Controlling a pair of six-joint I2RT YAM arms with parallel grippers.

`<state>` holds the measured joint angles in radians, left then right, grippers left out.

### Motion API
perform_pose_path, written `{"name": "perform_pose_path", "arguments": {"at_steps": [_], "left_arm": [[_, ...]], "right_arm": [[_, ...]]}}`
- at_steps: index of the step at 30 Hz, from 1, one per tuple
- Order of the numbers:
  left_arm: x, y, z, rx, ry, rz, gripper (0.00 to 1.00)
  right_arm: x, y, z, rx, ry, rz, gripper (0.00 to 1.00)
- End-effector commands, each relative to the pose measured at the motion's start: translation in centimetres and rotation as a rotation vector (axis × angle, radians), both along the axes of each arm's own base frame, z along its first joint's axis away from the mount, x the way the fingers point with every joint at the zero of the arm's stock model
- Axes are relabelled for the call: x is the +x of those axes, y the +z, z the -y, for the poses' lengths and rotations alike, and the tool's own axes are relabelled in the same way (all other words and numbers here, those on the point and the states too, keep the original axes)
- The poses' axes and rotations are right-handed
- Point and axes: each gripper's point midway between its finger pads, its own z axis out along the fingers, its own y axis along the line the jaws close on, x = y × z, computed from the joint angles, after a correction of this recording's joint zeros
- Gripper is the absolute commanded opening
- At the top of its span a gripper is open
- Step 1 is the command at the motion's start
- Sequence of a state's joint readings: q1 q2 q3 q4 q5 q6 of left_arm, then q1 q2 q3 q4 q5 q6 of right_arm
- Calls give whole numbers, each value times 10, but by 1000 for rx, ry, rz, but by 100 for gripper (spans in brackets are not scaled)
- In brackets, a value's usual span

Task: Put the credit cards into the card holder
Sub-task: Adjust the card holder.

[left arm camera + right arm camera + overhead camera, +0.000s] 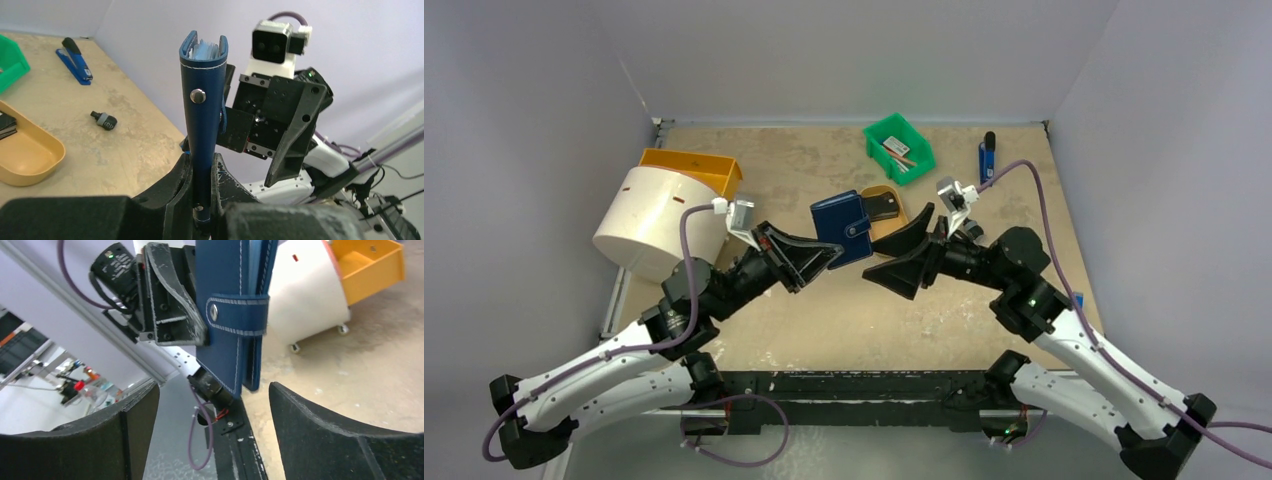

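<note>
Your left gripper [828,256] is clamped shut on one end of the card holder [842,228], holding it on edge above the table [824,310]. The snap tab wraps across the holder's side, and pale lining shows at its far end. Your right gripper [902,250] stands wide open and holds nothing. It faces the holder from just beside it, with its fingers [320,430] apart from the holder.
</note>
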<state>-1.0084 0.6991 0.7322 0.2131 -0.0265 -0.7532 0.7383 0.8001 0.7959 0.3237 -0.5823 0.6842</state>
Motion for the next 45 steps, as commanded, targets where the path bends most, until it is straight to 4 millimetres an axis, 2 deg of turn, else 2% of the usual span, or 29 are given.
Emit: {"name": "perform_pose_path", "arguments": {"at_steps": [1,5,13,26,30,35,38,39,42,43,45], "left_arm": [[15,14,-22,-110,126,-58,0],[19,9,-25,-181,137,-120,0],[18,5,-11,-200,91,-154,0],[20,-1,-1,-231,56,-199,0],[22,-3,6,-214,48,-208,0],[23,-16,21,-183,18,-229,0],[27,-22,21,-159,38,-233,0],[29,-23,19,-148,58,-231,6],[41,-24,4,-74,169,-229,51],[47,-29,-4,-30,227,-239,60],[57,-39,-21,45,332,-256,70]], "right_arm": [[18,-5,15,-36,-159,24,82],[21,-12,10,-1,-153,-28,80],[27,-12,-7,142,-87,-141,75],[24,3,0,315,-23,-150,64],[24,4,0,315,-14,-146,52],[21,7,0,310,4,-129,25],[17,9,3,279,-6,-92,11],[16,13,5,264,-18,-68,8],[23,12,14,145,-123,-20,2],[29,7,18,81,-177,-14,0],[43,-7,30,-38,-293,-29,0]]}}
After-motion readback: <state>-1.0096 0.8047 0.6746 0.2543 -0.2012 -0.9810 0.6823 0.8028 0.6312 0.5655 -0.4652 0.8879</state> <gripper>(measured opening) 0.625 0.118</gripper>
